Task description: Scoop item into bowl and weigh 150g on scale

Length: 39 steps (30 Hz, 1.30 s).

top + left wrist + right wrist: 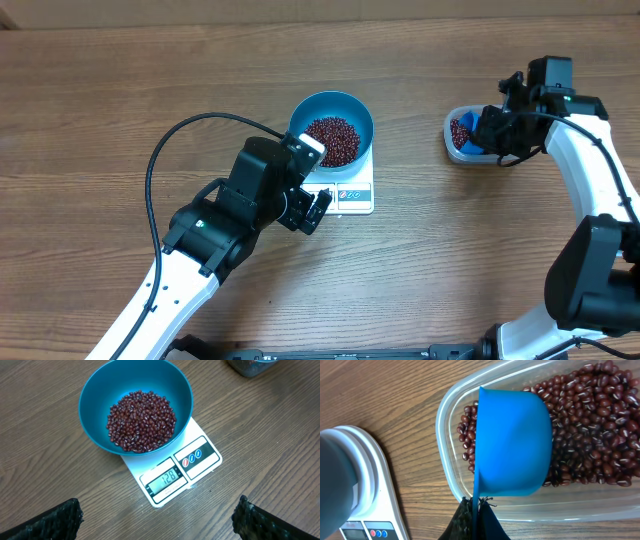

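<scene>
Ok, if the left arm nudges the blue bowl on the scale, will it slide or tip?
Probably slides rather than tips: the bowl is smooth and the beans sit low in it. Its rim overhangs the scale, so a firm push might carry it off. Loose beans would likely shift.

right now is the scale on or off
On. The display on the scale shows 128, with the bowl of beans resting on it.

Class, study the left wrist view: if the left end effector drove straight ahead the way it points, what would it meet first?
Probably the scale, at its display edge, before the bowl on it; the left end effector is open, and depth is unclear.
</scene>
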### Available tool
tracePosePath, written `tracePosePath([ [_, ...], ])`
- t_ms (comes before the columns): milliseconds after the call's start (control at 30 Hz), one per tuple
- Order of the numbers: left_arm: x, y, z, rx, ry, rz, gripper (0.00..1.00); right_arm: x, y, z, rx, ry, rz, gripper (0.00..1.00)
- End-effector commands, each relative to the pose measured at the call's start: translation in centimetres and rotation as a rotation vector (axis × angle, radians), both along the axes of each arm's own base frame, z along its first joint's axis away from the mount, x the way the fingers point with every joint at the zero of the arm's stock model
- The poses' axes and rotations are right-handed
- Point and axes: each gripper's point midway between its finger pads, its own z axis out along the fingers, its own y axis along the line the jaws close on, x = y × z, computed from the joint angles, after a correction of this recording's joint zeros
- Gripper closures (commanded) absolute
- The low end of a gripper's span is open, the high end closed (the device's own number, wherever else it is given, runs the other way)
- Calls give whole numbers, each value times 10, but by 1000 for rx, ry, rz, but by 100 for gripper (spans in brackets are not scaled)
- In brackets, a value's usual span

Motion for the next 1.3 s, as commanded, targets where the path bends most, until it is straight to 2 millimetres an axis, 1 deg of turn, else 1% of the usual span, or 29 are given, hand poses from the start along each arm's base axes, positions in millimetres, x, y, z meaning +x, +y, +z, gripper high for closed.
tracePosePath([
  [0, 0, 1, 6, -4, -18, -4, 0, 7, 1, 25, 61, -77, 8, 96],
  [133, 0, 1, 6, -4, -18, -4, 0, 9, -6, 32, 134, -105, -11, 96],
  [233, 0, 1, 6, -4, -18, -4, 1, 9, -18, 37, 181, -121, -40, 96],
  [333, 0, 1, 6, -4, -18, -4, 0, 6, -32, 36, 186, -115, -76, 96],
  [467, 0, 1, 6, -4, -18, -4, 0, 2, -44, 35, 191, -109, -108, 96],
  [733, 0, 1, 6, -4, -18, -4, 1, 4, -38, 47, 287, -156, -69, 96],
  [867, 0, 1, 6, -4, -18, -4, 0, 3, -30, 55, 330, -190, -19, 96],
  [1133, 0, 1, 6, -4, -18, -4, 0, 1, -38, 64, 324, -215, -35, 96],
  [1267, 0, 1, 6, -4, -18, -4, 1, -1, -40, 74, 339, -239, -38, 96],
])
